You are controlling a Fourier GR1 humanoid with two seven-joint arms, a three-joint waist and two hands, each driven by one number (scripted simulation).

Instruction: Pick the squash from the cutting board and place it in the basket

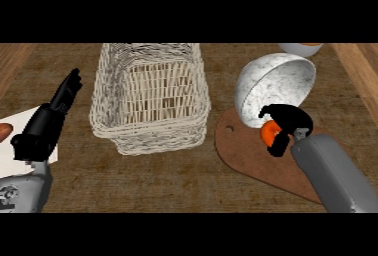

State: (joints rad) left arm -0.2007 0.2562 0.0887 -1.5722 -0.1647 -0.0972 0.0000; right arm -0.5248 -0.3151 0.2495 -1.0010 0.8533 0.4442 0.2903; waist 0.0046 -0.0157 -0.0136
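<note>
An orange squash (pixel 269 131) lies on the brown wooden cutting board (pixel 244 152) at the right, mostly hidden by my right hand (pixel 289 125), whose fingers curl round it. A pale wicker basket (pixel 151 95) stands at the centre left of the counter, with nothing visible inside it. My left hand (pixel 53 117) rests at the far left, fingers straight and pointing up, apart from the basket.
A white marbled bowl (pixel 277 85) is tipped on its side at the cutting board's far end, right behind my right hand. Another bowl's rim (pixel 301 48) shows at the top right. A white sheet (pixel 18 122) with a reddish object (pixel 4 131) lies at the left edge.
</note>
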